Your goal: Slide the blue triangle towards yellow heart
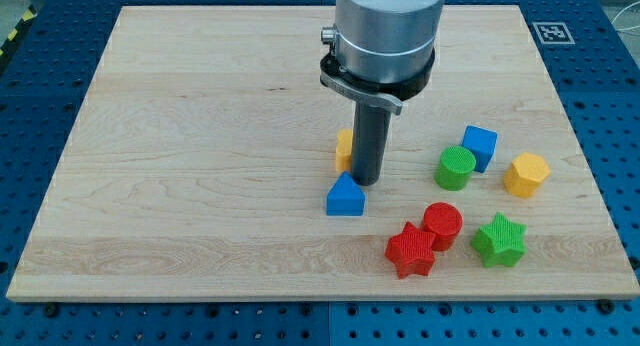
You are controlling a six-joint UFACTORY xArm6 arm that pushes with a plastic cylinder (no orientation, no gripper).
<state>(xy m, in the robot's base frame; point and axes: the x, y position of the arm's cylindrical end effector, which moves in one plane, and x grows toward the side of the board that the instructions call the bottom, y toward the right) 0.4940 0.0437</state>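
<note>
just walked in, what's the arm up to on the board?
The arm is pushing blocks around a wooden board with its rod. My tip sits right at the upper right edge of the blue triangle. The yellow heart lies just above the triangle, partly hidden behind the rod, so the two are already close. Off to the view's right sit a green cylinder, blue cube, yellow hexagon, red cylinder, red star and green star.

Lab: blue perforated bench [40, 116], fiducial tag [549, 32]
</note>
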